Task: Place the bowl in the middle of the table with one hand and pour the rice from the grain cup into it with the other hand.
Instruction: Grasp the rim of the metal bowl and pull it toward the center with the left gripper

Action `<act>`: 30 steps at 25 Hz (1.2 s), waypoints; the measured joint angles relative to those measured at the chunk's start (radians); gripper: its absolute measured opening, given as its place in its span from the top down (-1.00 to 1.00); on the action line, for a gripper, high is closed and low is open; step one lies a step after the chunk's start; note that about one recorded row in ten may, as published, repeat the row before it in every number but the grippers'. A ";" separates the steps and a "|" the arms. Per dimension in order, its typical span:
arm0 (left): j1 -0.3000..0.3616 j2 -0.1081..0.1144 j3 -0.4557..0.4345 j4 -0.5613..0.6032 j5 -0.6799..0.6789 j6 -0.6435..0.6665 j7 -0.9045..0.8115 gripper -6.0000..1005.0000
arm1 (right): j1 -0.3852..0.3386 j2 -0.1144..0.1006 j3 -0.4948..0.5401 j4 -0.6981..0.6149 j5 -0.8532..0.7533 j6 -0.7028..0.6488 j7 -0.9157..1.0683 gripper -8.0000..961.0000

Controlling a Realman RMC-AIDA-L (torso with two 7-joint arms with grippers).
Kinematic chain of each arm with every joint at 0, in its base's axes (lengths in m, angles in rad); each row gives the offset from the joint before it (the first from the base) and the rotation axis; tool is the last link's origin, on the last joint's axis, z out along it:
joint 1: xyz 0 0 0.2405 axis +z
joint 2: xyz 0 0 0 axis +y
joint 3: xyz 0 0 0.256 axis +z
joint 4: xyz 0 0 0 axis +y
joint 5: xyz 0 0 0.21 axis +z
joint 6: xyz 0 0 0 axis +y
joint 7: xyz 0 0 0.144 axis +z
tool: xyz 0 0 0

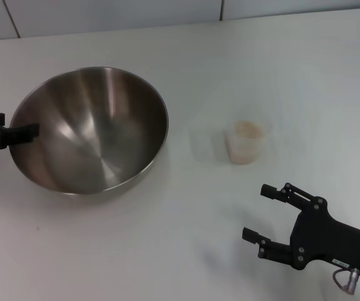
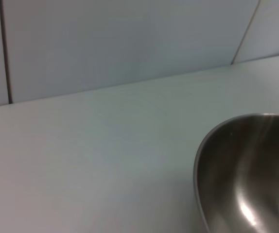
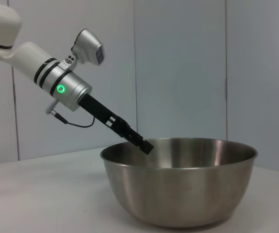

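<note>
The steel bowl stands on the white table, left of the middle. My left gripper reaches in from the left edge and is shut on the bowl's left rim. The right wrist view shows the same grip on the bowl. The left wrist view shows only part of the bowl. The clear grain cup stands upright right of the bowl, with rice in it and its handle pointing toward the bowl. My right gripper is open and empty, nearer to me than the cup.
A tiled wall runs along the table's far edge. Bare tabletop lies between the bowl and the cup.
</note>
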 joint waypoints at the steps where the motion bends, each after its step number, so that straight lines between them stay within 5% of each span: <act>1: -0.016 -0.001 0.013 0.003 0.041 0.001 -0.034 -0.60 | 0.000 0.000 0.000 0.000 0.000 0.000 0.000 -0.72; 20: -0.084 0.004 0.059 0.000 0.141 0.030 -0.133 -0.56 | 0.004 0.000 0.002 0.000 0.000 0.007 0.000 -0.72; 30: -0.135 0.004 0.058 -0.026 0.250 0.047 -0.192 0.02 | 0.006 0.000 0.000 0.000 -0.004 0.008 0.000 -0.72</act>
